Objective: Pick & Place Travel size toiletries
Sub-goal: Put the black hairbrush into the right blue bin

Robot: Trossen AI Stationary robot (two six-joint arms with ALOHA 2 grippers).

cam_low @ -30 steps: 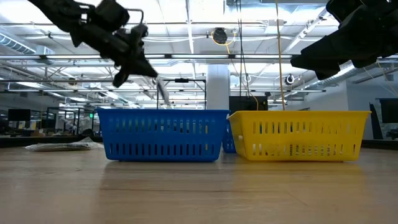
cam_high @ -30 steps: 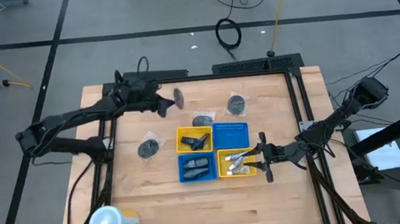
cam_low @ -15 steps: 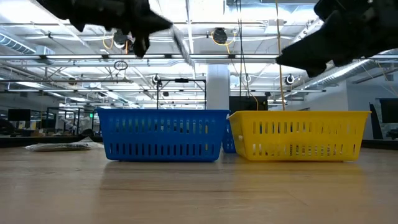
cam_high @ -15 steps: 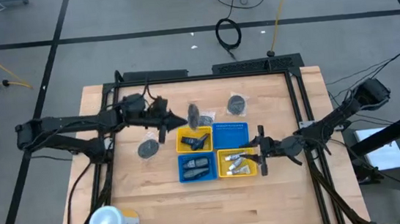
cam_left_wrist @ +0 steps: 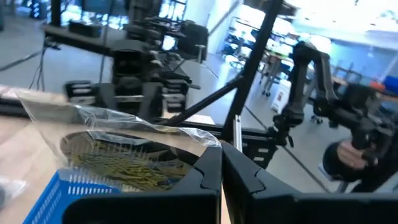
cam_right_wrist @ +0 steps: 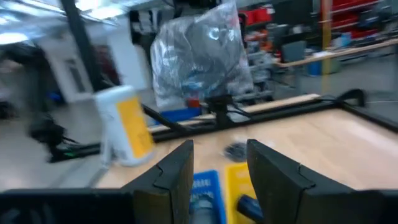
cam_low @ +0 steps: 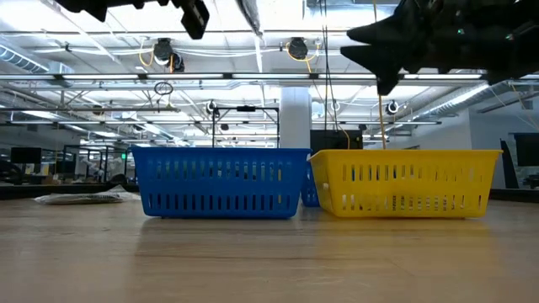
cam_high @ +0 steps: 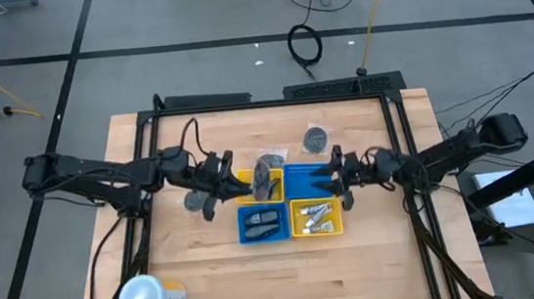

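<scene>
My left gripper (cam_high: 243, 181) is shut on a dark grey round piece in a clear wrapper (cam_high: 262, 179), held above the far yellow tray (cam_high: 248, 193). It also shows in the low view (cam_low: 250, 15) and the left wrist view (cam_left_wrist: 124, 158). My right gripper (cam_high: 338, 174) is open and empty, above the right rim of the far blue tray (cam_high: 308, 170). Three more wrapped round pieces lie flat on the table (cam_high: 316, 140), (cam_high: 272, 159), (cam_high: 193, 200). Dark bottles lie in the near blue tray (cam_high: 262, 224), white tubes in the near yellow tray (cam_high: 316, 219). My left gripper pinches the clear wrapper's edge (cam_left_wrist: 208, 149) between its two shut fingers, coming level from the table's left. The round piece stands on edge beyond the fingertips, lifted clear of the tray below.
A large white-topped yellow cylinder (cam_high: 151, 298) lies at the near left corner. The four trays stand together at the table's middle. A black frame (cam_high: 272, 95) runs round the table's edges.
My left gripper has carried the wrapped round piece from the far side of the table toward the near edge, to above the far yellow tray. My right gripper has gone from the near yellow tray toward the far edge, to the far blue tray's right rim.
</scene>
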